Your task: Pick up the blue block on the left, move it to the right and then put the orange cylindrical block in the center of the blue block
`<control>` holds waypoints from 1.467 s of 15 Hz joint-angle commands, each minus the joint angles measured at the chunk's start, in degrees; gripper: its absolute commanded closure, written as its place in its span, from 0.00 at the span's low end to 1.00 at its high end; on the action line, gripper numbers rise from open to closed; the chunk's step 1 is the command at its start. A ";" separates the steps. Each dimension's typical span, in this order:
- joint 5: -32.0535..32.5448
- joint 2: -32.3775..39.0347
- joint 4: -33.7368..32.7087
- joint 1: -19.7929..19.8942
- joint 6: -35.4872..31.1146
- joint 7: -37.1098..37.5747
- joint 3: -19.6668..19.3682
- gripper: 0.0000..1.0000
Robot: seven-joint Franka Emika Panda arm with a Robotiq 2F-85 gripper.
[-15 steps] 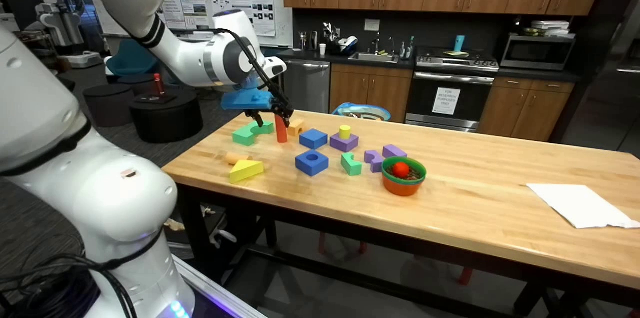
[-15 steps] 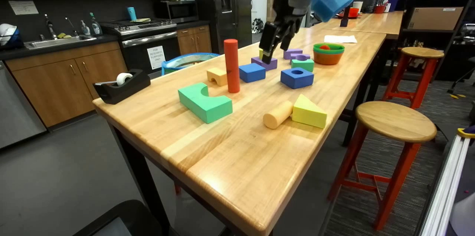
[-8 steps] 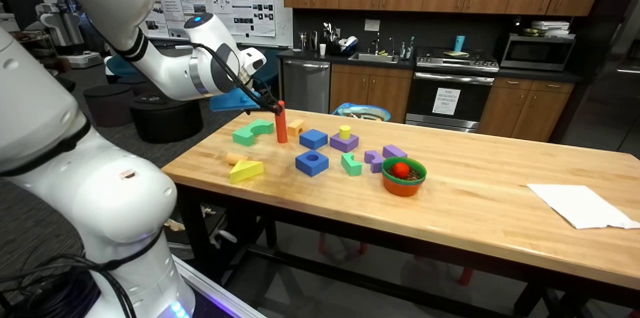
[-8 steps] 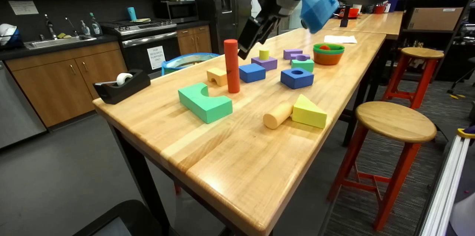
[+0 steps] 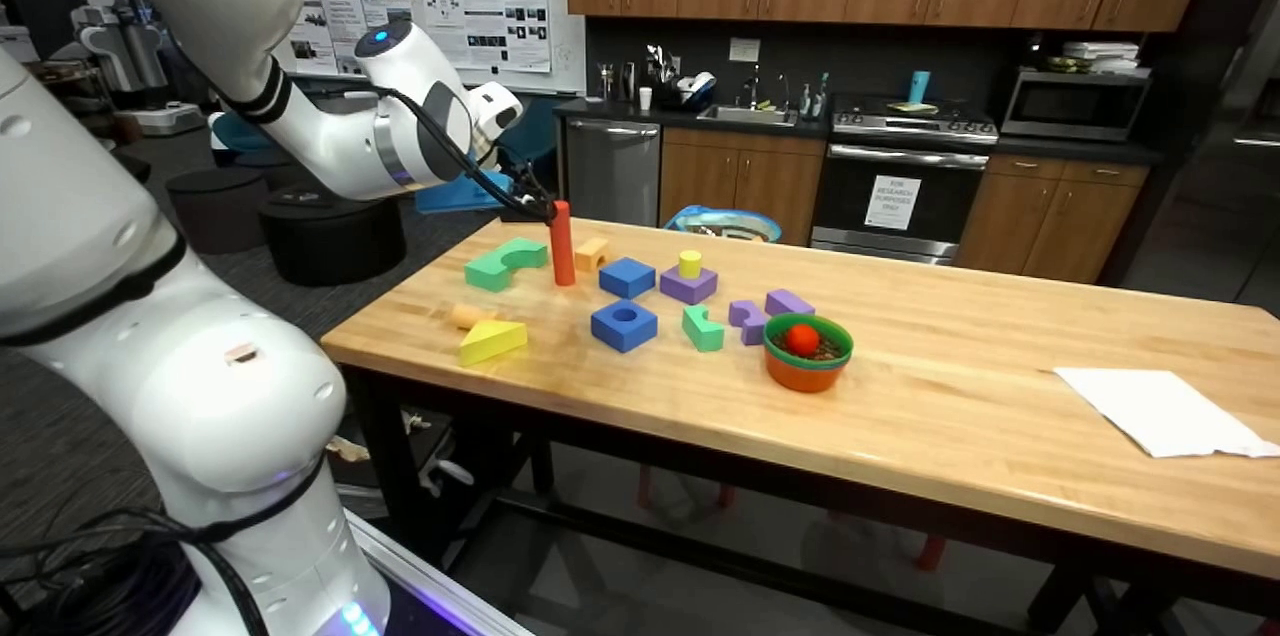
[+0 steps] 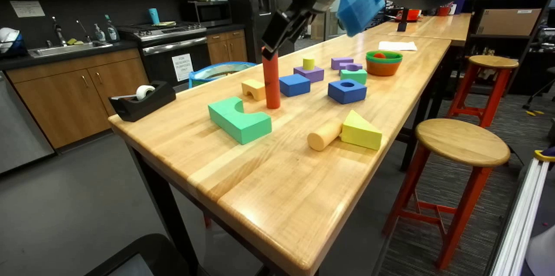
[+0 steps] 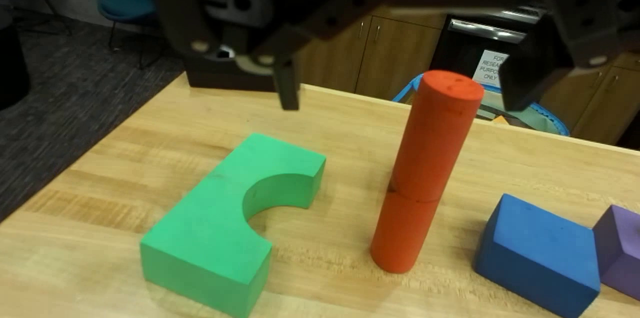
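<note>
Spread wide, my gripper (image 7: 404, 102) hangs near the top of the orange cylinder (image 7: 426, 173), with a gap on either side of it in the wrist view. That cylinder stands upright on the table (image 7: 75, 268), between the larger green block (image 7: 212, 223) and the plain blue block (image 7: 545, 245). In both exterior views I see the holed blue block (image 6: 344, 96) near the plain one.

The counter (image 5: 940, 346) carries an upright orange cylindrical block (image 6: 272, 83), a plain blue block (image 6: 295, 85), a holed blue block (image 6: 346, 95), two green blocks (image 6: 234, 122), three purple blocks (image 5: 688, 290), an orange arch (image 6: 256, 86), a yellow wedge (image 6: 360, 135) beside a wooden cylinder (image 6: 325, 134), an orange bowl (image 5: 805, 378), a white sheet (image 5: 1165, 411) and a tape dispenser (image 6: 149, 103)
</note>
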State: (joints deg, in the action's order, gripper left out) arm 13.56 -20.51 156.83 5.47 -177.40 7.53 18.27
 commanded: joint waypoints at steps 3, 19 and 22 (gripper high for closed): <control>0.92 3.49 -3.82 5.51 -0.25 1.34 3.74 0.00; -0.18 12.55 -11.14 6.69 2.13 1.54 3.46 0.00; 0.01 12.95 -11.86 6.92 2.48 1.71 3.41 0.00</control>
State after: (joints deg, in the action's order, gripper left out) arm 13.34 -8.31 146.55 11.75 -176.21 8.46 21.46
